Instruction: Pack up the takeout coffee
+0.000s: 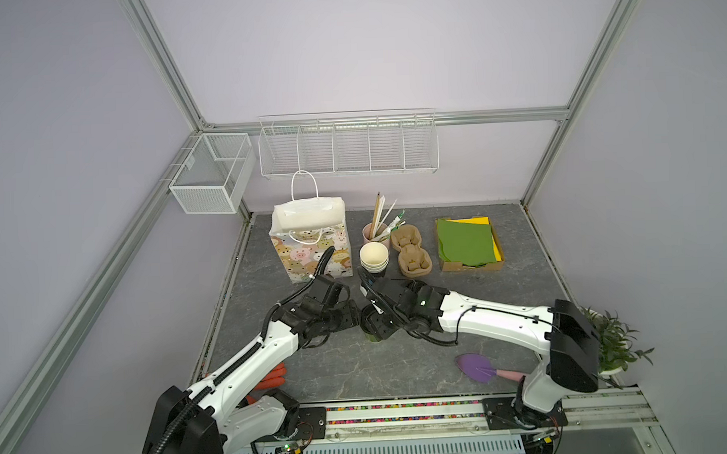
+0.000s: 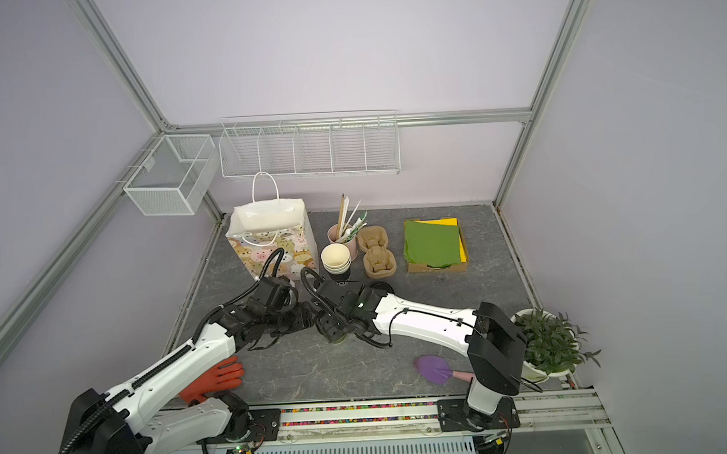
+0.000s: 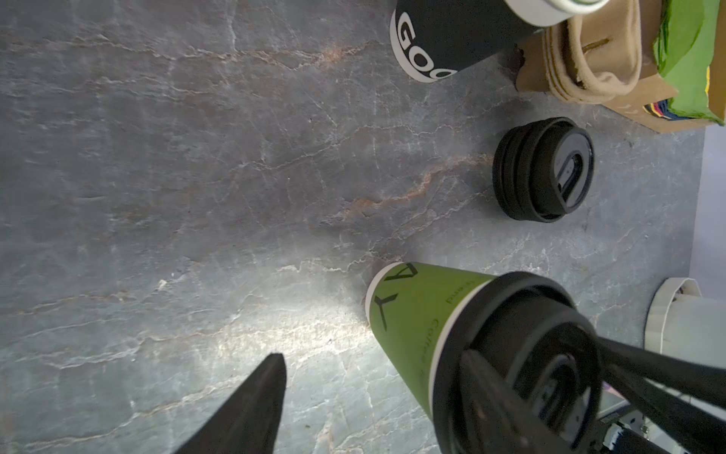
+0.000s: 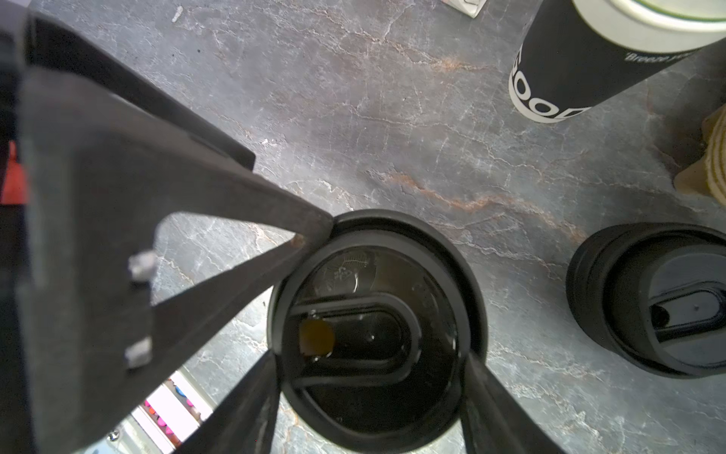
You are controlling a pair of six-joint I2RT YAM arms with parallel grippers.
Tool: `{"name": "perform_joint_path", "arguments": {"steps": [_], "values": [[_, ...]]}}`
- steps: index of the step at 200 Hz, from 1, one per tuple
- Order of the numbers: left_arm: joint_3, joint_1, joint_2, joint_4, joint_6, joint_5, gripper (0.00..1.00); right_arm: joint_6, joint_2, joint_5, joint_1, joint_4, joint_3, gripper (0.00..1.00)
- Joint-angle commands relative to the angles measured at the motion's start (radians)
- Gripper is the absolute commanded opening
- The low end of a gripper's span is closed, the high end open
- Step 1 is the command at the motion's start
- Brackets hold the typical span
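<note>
The takeout coffee, a green paper cup with a black lid, stands upright mid-table. My right gripper comes down from above and is shut on the lid, one finger pressed against each side. My left gripper is open beside the cup. One of its fingers hangs over bare table and the other rests against the lid's rim. In both top views the two grippers meet over the cup and hide most of it.
A stack of black lids lies just behind the cup. Further back stand stacked black cups, a pink cup of straws, pulp cup carriers, a patterned gift bag and a box of green paper. A purple scoop and a plant are front right, an orange glove front left.
</note>
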State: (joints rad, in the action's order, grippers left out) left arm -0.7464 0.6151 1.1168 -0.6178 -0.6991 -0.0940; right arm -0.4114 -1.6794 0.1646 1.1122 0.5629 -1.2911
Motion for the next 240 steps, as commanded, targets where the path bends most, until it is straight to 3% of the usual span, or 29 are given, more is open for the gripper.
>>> {"name": "perform_joint_path", "arguments": {"steps": [1,20,69,125,240], "values": [[-0.027,0.002,-0.012,-0.114,0.007,0.054,0.74,-0.003,-0.092,-0.077,0.005,0.159,0.070,0.68],[-0.100,0.002,-0.033,-0.162,0.012,0.099,0.77,-0.001,-0.089,-0.068,0.005,0.160,0.061,0.67],[-0.298,-0.021,-0.126,-0.272,0.108,0.338,0.80,0.002,-0.063,-0.039,-0.001,0.169,0.025,0.67],[-0.311,-0.046,-0.184,-0.283,0.199,0.530,0.80,-0.002,-0.010,-0.018,-0.015,0.180,-0.024,0.67],[-0.283,-0.055,-0.176,-0.270,0.208,0.539,0.81,-0.015,0.144,0.042,-0.017,0.229,-0.028,0.67]]}}
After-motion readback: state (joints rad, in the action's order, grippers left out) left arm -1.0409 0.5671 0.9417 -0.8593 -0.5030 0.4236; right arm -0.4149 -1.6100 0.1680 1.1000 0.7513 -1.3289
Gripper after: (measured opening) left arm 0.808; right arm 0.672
